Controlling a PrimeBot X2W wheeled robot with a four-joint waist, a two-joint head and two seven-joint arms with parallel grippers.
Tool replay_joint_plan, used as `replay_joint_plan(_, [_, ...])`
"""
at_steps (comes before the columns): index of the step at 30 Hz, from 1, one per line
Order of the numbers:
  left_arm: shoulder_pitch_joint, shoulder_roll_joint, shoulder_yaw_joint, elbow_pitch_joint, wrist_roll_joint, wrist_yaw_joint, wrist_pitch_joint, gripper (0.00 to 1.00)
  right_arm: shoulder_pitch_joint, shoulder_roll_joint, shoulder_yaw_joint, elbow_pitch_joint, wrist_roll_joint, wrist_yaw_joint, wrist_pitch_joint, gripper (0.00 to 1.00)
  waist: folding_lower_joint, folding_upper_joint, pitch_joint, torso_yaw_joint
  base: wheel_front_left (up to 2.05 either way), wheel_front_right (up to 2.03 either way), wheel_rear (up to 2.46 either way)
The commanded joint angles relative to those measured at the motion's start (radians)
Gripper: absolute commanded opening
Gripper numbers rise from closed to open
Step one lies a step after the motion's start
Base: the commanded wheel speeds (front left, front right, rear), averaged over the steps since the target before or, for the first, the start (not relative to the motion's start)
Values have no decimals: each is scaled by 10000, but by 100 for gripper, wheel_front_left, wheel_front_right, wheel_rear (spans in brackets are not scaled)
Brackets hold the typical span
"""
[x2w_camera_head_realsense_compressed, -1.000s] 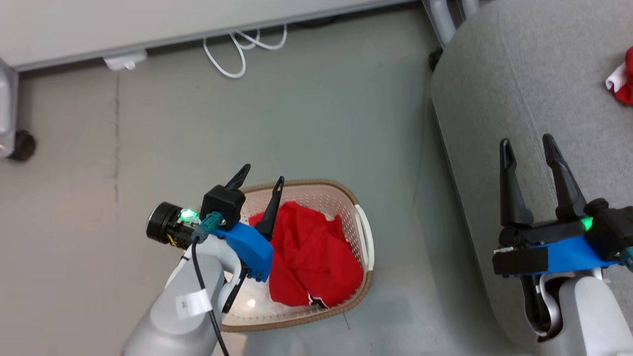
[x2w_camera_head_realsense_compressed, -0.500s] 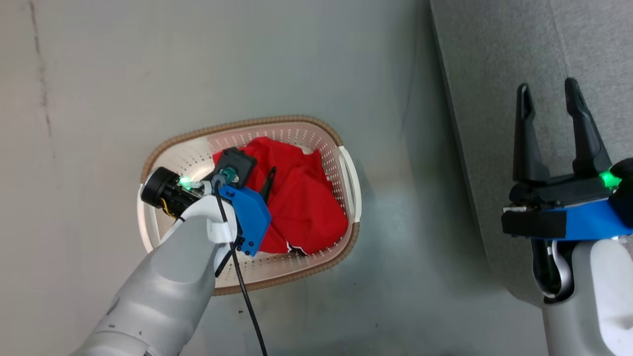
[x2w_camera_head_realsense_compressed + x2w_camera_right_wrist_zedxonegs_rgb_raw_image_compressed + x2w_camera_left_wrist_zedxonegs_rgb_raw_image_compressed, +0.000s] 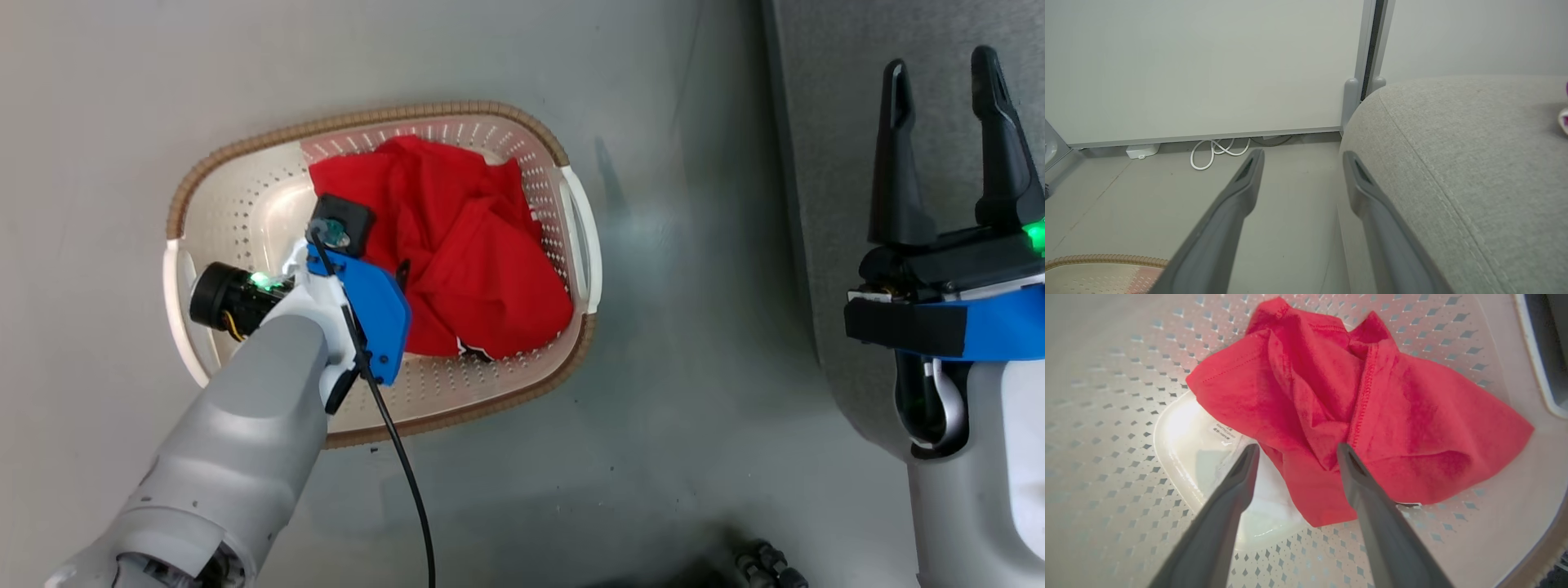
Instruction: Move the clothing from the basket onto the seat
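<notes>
The big grey seat [image 3: 824, 163] lies under and past the right fingers [image 3: 894, 163], which are spread wide and hold nothing. The basket [image 3: 237, 196] stands on the floor [image 3: 694, 408]. Its holey walls are all around the left fingers [image 3: 1233, 498], which point down into it, spread wide too, with nothing pinched yet. The red clothing [image 3: 1331, 396] lies in a heap on the basket's bottom, right in front of those tips. One tip is over the red cloth. The other is over the bare white bottom just beside the cloth's edge, near a small label [image 3: 1223, 430]. A thick fold sits between the two tips, and it is hard to tell if they touch the cloth. The step looks like a grab. It would likely go best if the left fingers went down a bit more, closed on that fat fold and not on a thin edge, then rose straight up until the cloth hung free of the rim. Cloth is floppy, so a small pinch could slip. Since half a second ago the head camera has tipped, so the basket only seems to have moved. The left fingers stood higher over the cloth then and have sunk deeper. Both pairs have stayed spread, and the right fingers have stayed by the seat.
</notes>
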Motion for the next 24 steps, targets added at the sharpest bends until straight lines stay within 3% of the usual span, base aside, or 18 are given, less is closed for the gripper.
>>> replay_joint_plan(1, [-242,25,5,18,-113,-16,70,100,-190,-59,14,-77,0,1,-40,100,-2,0,385,19,0,0,0])
replay_joint_plan(8, [-783,51,-94,238,-784,-17,456,100,-505,-145,26,-332,65,1,-40,100,-2,0,1273,-5,0,0,0])
replay_joint_plan(24, [-1353,91,-627,221,-1511,-17,341,100,-494,-158,4,-603,86,1,-40,100,-2,0,2192,-174,0,0,0])
